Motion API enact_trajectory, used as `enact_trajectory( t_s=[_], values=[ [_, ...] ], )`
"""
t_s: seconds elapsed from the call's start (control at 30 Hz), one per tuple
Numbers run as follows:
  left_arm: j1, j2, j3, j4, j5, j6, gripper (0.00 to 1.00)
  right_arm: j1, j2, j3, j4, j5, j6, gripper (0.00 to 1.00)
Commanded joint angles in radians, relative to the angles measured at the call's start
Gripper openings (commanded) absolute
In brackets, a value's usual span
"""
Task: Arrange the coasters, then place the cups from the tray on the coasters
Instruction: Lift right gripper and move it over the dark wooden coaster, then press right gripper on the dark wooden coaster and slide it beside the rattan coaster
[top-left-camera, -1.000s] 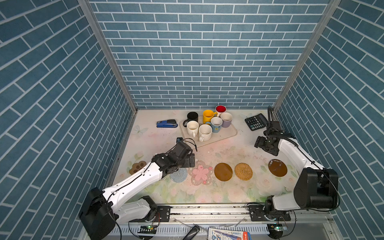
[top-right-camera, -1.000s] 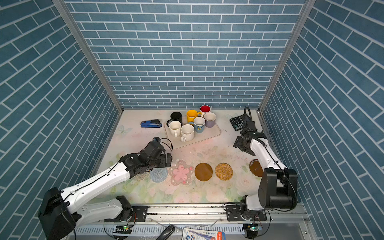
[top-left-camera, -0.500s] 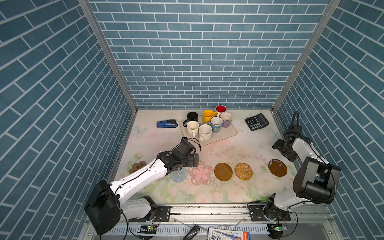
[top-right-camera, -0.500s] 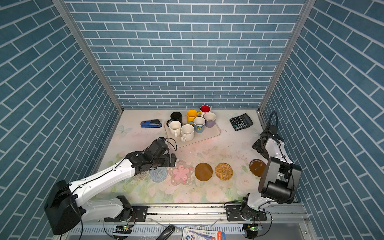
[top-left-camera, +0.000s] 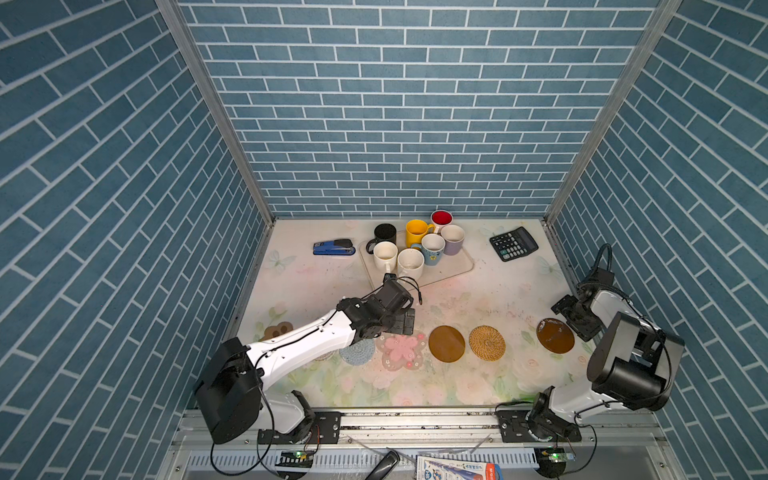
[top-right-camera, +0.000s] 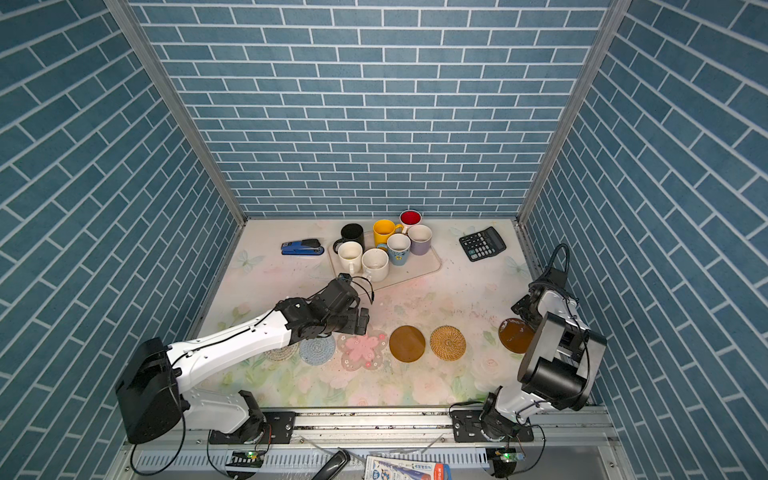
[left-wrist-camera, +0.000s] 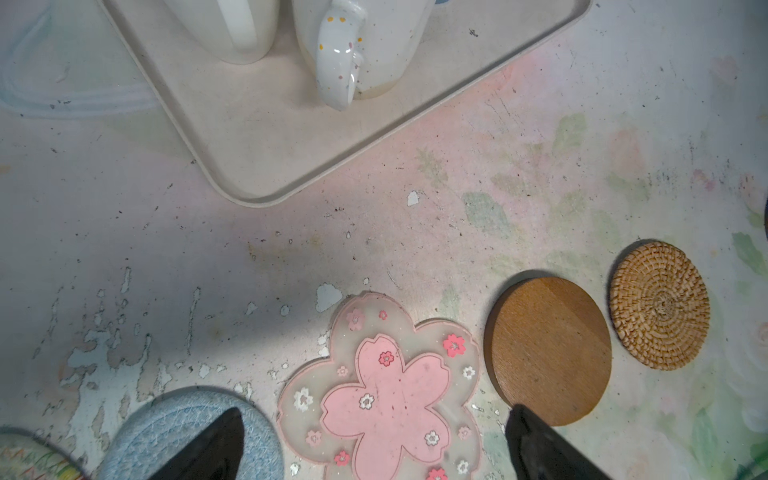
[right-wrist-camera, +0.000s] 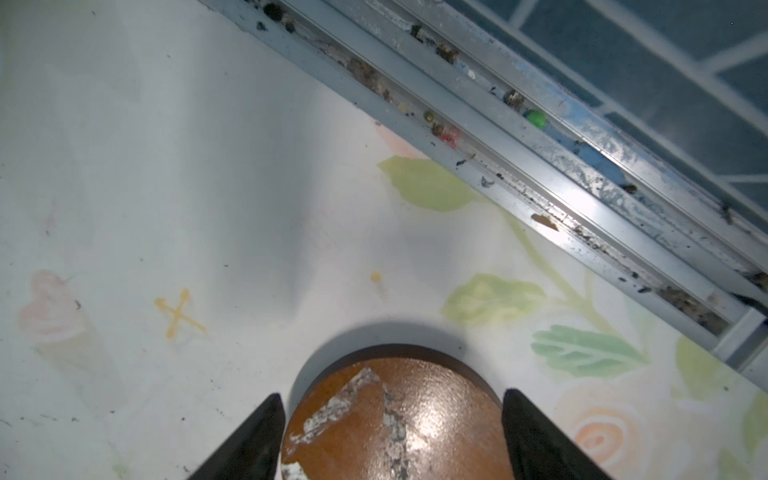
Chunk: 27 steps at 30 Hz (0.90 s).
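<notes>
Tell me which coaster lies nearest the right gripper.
The glossy dark-brown disc beside the right wall, apart from the others; the open right gripper frames it. The matte brown disc sits mid-row.

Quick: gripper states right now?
Left gripper: open, holding nothing.
Right gripper: open, fingers flanking the glossy brown coaster, which lies on the table.

Mug (left-wrist-camera: 390, 45): glossy glaze, speckled. Tray (left-wrist-camera: 270, 137): matt, smooth, prob. plastic. Flower coaster (left-wrist-camera: 386, 390): rubbery, semi-clear rim. Wood disc (left-wrist-camera: 548, 349): matt w/ visible grain. Woven round (left-wrist-camera: 660, 305): rough rattan. Blue round (left-wrist-camera: 166, 428): soft coiled cord. Dark disc (right-wrist-camera: 399, 424): shiny, coating flaked. Table cover (left-wrist-camera: 187, 257): print worn, chipped.
</notes>
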Motion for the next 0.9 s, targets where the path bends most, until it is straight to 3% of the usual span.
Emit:
enact_trajectory(
  t_s=[0.0, 0.87],
  values=[
    [-0.011, 0.015, 0.028, -0.009, -0.022, 0.006, 0.99, -0.006, 0.019, -0.027, 0.025, -0.017, 0.035, 0.82],
    [-0.019, 0.019, 0.000, -0.004, -0.024, 0.002, 0.99, -0.037, 0.030, -0.111, 0.083, -0.070, 0.057, 0.81]
  ],
)
